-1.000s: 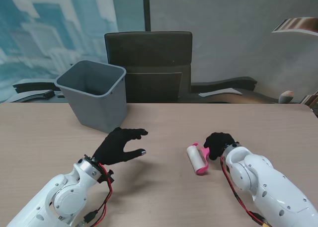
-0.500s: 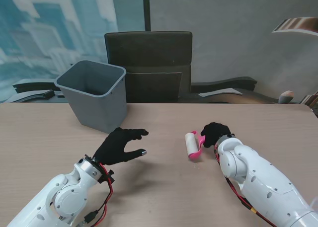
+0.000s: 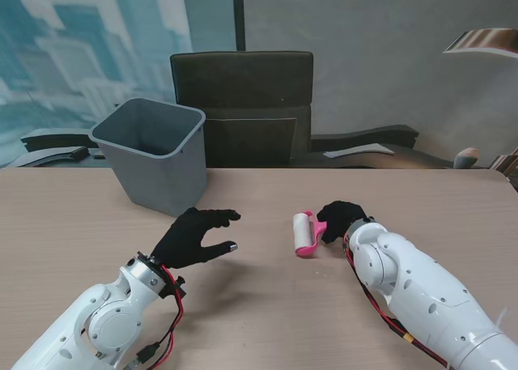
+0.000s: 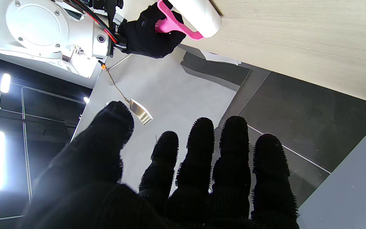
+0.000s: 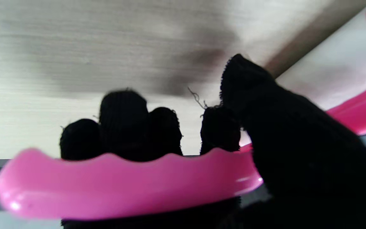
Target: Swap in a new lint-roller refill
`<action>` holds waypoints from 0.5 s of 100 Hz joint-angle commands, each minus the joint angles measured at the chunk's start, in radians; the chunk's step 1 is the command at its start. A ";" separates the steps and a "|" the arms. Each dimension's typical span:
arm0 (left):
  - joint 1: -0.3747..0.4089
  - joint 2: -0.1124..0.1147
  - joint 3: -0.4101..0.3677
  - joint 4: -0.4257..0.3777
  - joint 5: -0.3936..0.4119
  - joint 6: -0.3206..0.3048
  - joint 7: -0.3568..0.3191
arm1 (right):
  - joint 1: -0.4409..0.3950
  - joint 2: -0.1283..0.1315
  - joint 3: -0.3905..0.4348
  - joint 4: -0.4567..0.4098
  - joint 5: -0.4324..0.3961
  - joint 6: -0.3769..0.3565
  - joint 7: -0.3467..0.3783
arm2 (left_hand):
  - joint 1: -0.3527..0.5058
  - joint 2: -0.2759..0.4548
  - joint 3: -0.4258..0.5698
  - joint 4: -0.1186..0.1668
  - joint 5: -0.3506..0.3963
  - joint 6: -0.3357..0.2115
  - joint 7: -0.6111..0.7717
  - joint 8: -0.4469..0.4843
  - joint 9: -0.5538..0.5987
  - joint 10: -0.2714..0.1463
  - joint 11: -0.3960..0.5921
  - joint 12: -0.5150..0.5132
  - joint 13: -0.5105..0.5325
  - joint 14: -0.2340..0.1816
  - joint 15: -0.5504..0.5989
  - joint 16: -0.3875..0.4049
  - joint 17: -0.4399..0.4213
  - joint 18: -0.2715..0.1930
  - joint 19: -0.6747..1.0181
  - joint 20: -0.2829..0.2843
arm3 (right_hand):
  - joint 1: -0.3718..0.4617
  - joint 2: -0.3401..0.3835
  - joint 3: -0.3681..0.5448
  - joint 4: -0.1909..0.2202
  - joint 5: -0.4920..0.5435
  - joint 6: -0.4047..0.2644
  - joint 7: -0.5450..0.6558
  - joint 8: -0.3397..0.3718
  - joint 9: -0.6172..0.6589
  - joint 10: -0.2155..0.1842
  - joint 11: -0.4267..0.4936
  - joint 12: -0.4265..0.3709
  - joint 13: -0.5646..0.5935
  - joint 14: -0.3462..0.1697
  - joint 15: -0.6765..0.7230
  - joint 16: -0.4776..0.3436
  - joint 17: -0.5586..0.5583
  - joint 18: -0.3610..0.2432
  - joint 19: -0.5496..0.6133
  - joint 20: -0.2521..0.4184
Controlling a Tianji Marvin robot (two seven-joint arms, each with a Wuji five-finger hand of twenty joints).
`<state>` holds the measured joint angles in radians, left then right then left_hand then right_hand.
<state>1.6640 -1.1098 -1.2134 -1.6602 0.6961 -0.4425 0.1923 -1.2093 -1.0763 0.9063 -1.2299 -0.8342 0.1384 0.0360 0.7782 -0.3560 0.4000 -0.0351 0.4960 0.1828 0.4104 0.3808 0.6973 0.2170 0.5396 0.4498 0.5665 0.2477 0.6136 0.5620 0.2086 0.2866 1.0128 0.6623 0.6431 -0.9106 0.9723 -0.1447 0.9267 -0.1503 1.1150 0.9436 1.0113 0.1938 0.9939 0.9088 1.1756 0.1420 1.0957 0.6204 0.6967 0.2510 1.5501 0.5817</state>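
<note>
The right hand (image 3: 341,217) is opening around the pink handle of the lint roller (image 3: 305,233) on the surface (image 3: 259,305). Left hand (image 3: 193,237) hovers near the bin (image 3: 152,153), fingers spread, holding nothing.

- The place looked like an office or a meeting room.
- A long pale wood-grain worktop (image 3: 267,305) filled the near part of the view.
- A dark padded office chair (image 3: 241,103) stood pushed up to its far side.
- A grey plastic waste bin (image 3: 154,155) stood on the worktop at the left.
- Behind was a plain grey wall (image 3: 372,54), and beside it a large blue-toned picture of city towers (image 3: 89,46).
</note>
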 commanded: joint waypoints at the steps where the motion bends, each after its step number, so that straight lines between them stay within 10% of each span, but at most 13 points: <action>1: 0.003 -0.002 -0.001 -0.001 -0.002 0.003 -0.016 | -0.023 0.006 0.004 -0.014 -0.012 -0.011 0.024 | 0.009 0.032 -0.004 0.018 0.014 -0.010 0.017 0.012 0.013 -0.027 0.011 0.009 0.011 -0.014 0.026 0.013 -0.001 -0.007 0.023 0.012 | 0.017 -0.050 0.009 -0.019 -0.064 0.019 -0.122 -0.111 -0.061 0.049 -0.040 -0.065 -0.064 -0.072 -0.082 -0.009 -0.053 0.011 -0.036 0.034; 19: 0.004 -0.004 0.000 -0.003 -0.002 0.006 -0.009 | -0.069 0.028 0.046 -0.046 -0.079 -0.075 0.059 | 0.008 0.029 -0.005 0.019 0.009 -0.006 0.012 0.009 0.011 -0.027 0.013 0.011 0.011 -0.016 0.027 0.014 -0.001 -0.006 0.024 0.012 | -0.089 0.060 -0.005 0.077 -0.139 0.094 -0.540 -0.119 -0.287 0.061 -0.234 -0.266 -0.339 -0.011 -0.382 -0.065 -0.291 0.033 -0.234 0.044; 50: 0.003 -0.006 0.004 -0.004 -0.003 0.011 0.000 | -0.154 0.043 0.141 -0.136 -0.156 -0.125 0.096 | 0.004 0.030 -0.004 0.019 0.005 -0.004 0.008 0.008 0.009 -0.027 0.017 0.012 0.010 -0.017 0.029 0.014 0.000 -0.007 0.027 0.012 | -0.172 0.114 -0.114 0.060 -0.289 0.119 -0.638 -0.136 -0.564 0.070 -0.292 -0.307 -0.605 0.002 -0.582 -0.149 -0.499 0.045 -0.436 -0.003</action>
<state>1.6648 -1.1105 -1.2106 -1.6604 0.6956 -0.4373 0.2029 -1.3437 -1.0372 1.0424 -1.3518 -0.9774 0.0220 0.1282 0.7782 -0.3560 0.4000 -0.0351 0.4960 0.1828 0.4106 0.3808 0.6973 0.2169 0.5441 0.4498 0.5665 0.2477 0.6140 0.5620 0.2087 0.2866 1.0129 0.6623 0.5094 -0.8149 0.8837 -0.1119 0.6867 -0.0397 0.5067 0.8211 0.5066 0.2430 0.7125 0.6127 0.6079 0.1410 0.5463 0.4914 0.2259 0.2786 1.1440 0.5887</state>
